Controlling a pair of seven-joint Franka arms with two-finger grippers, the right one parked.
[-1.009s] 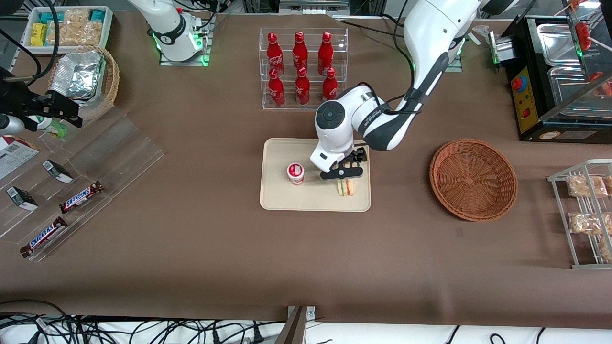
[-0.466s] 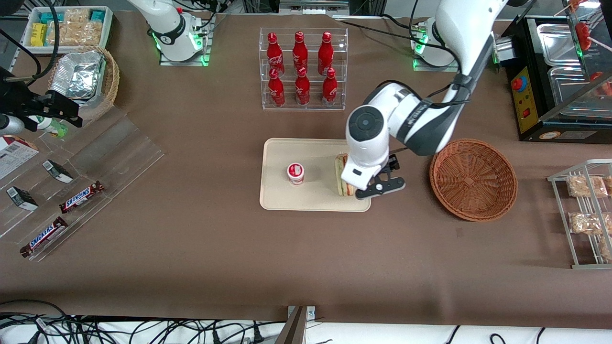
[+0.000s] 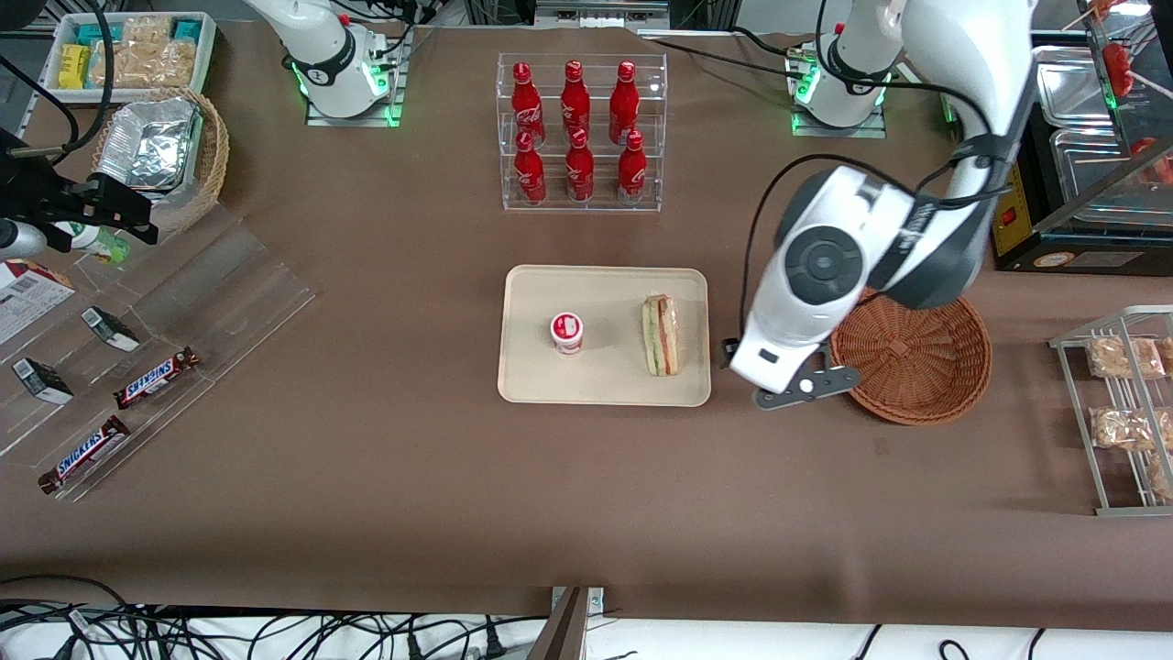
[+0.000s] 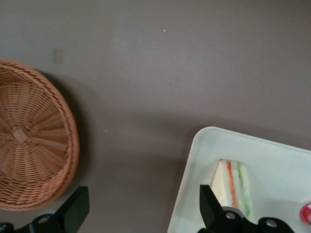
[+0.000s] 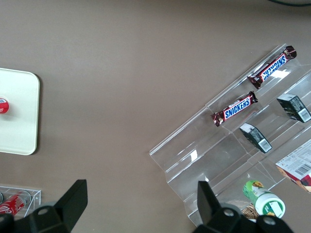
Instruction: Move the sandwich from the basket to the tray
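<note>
The sandwich point(image 3: 662, 335), a wrapped wedge with white bread and green and pink layers, lies on the cream tray point(image 3: 605, 380) at the end nearest the basket. It also shows in the left wrist view point(image 4: 233, 187), lying on the tray point(image 4: 204, 155). The reddish-brown wicker basket point(image 3: 916, 353) is empty and shows in the wrist view too point(image 4: 29, 155). My left arm's gripper point(image 3: 768, 374) hangs above the bare table between tray and basket. It is open and holds nothing point(image 4: 143, 206).
A small red-and-white cup point(image 3: 567, 332) stands on the tray beside the sandwich. A clear rack of red bottles point(image 3: 579, 133) stands farther from the camera than the tray. A wire rack of snack bags point(image 3: 1123, 412) stands at the working arm's end.
The gripper let go of the sandwich on the tray, rose and moved sideways off the tray toward the basket. The sandwich now lies uncovered on the tray.
</note>
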